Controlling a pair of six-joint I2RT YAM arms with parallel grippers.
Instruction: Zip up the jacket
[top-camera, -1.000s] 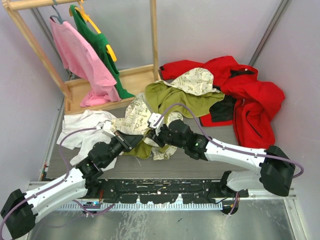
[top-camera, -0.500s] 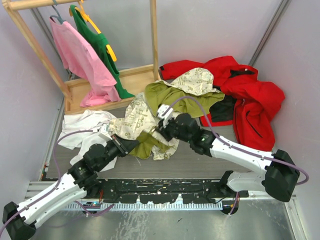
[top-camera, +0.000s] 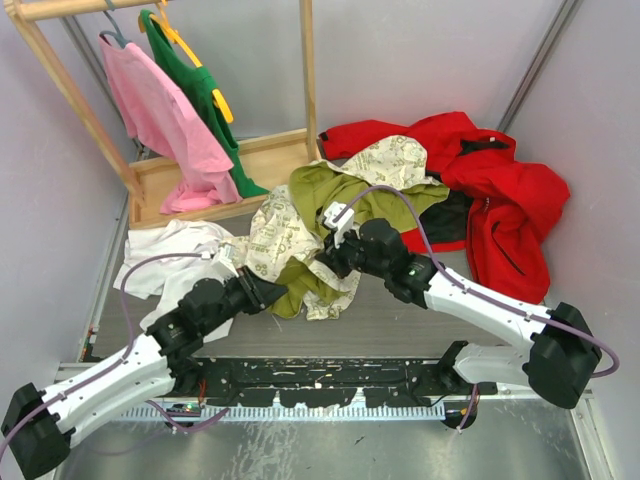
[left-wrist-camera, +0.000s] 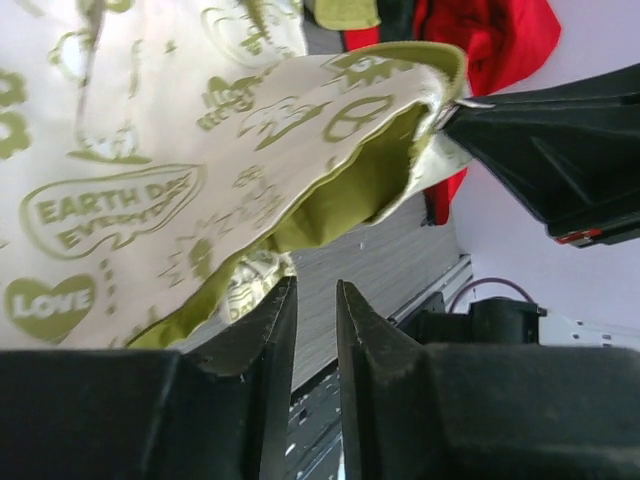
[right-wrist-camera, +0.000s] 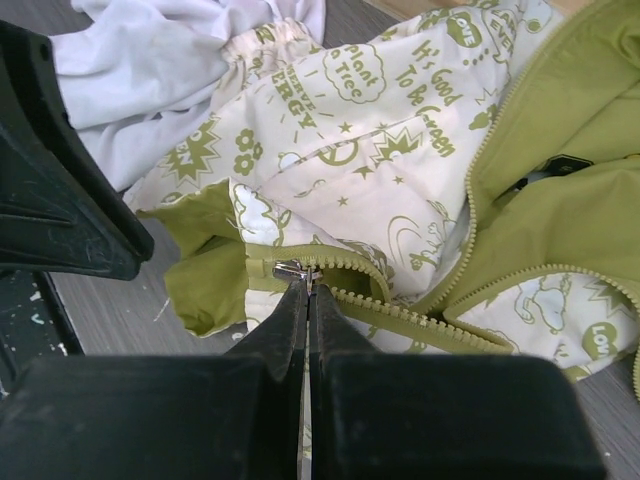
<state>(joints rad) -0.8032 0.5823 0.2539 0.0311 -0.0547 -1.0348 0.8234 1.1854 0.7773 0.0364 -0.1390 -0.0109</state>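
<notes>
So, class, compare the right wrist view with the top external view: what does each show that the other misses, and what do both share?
Only the right wrist view shows the zipper pull pinched in the right end effector's closed tips, and the zipper teeth. Only the top view shows the wooden rack, pink shirt, green shirt and red jacket. Both show the olive-and-cream jacket and the white garment.

A wooden rack (top-camera: 262, 152) stood at the back left of the worktop (top-camera: 380, 325), with a pink shirt (top-camera: 160, 125) and a green top (top-camera: 208, 100) hanging from it. A red jacket (top-camera: 505, 205) lay crumpled at the back right. A white garment (top-camera: 170, 240) lay rumpled near the left edge.
</notes>
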